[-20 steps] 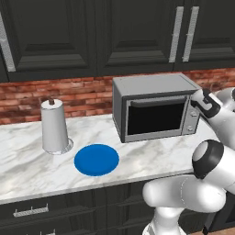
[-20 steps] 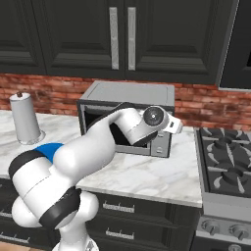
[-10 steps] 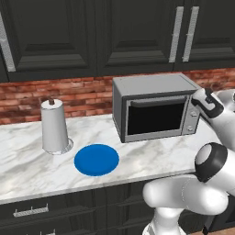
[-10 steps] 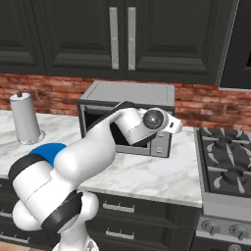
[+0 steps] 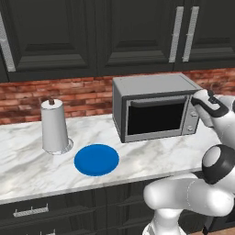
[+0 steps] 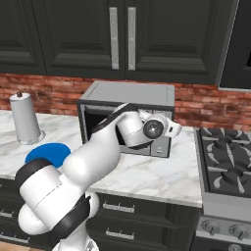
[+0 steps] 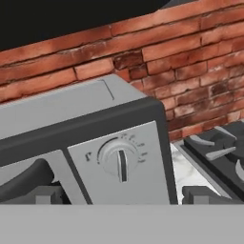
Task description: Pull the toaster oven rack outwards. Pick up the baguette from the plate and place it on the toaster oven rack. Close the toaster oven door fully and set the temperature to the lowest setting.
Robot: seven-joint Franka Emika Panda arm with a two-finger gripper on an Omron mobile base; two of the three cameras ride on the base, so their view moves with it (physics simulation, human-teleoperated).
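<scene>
The grey toaster oven [image 5: 151, 87] stands on the marble counter against the brick wall, and its toaster oven door [image 5: 155, 118] with the dark glass is closed. The toaster oven rack is hidden behind it. The blue plate [image 5: 96, 159] lies bare on the counter to the oven's left. The baguette is out of view. My gripper [image 7: 124, 195] hovers open in front of the oven's right panel, its fingertips [image 7: 47, 194] wide apart below a round knob [image 7: 119, 157] whose pointer stands downward. In the left base view my gripper [image 5: 198, 100] sits at the oven's upper right corner.
A paper towel roll [image 5: 54, 126] stands left of the plate. A gas stove [image 6: 228, 171] adjoins the counter to the right of the oven. Dark cabinets hang above and the brick wall runs behind. The dark door handle [image 7: 21, 180] lies left of the knob.
The hand has sunk very slightly in front of the oven's right panel. Nothing else has moved.
</scene>
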